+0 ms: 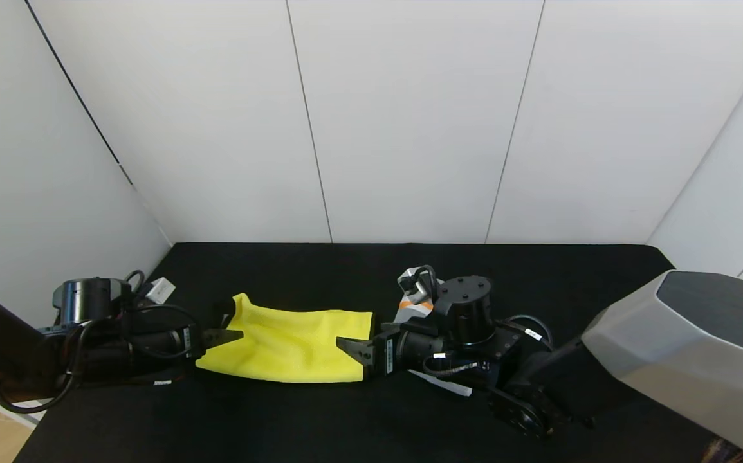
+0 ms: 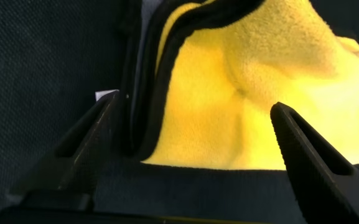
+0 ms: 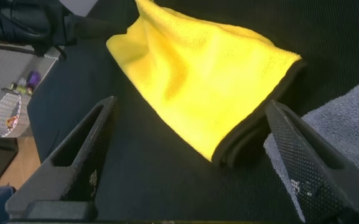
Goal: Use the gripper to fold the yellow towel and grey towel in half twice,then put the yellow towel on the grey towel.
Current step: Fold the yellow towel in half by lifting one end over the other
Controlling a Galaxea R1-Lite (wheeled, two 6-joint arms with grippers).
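The yellow towel lies folded on the black table, with stacked dark-trimmed edges showing at both ends. My left gripper is open at its left end, low over the table. In the left wrist view the gripper has its fingers spread either side of the towel's edge. My right gripper is open at the towel's right end; its wrist view shows the gripper spread before the towel's near corner. The grey towel lies beside that corner; its orange-striped end shows behind the right arm.
White walls stand close behind and to both sides of the table. The grey towel's near edge shows under the right arm. Off the table's left edge are a small basket and a shelf.
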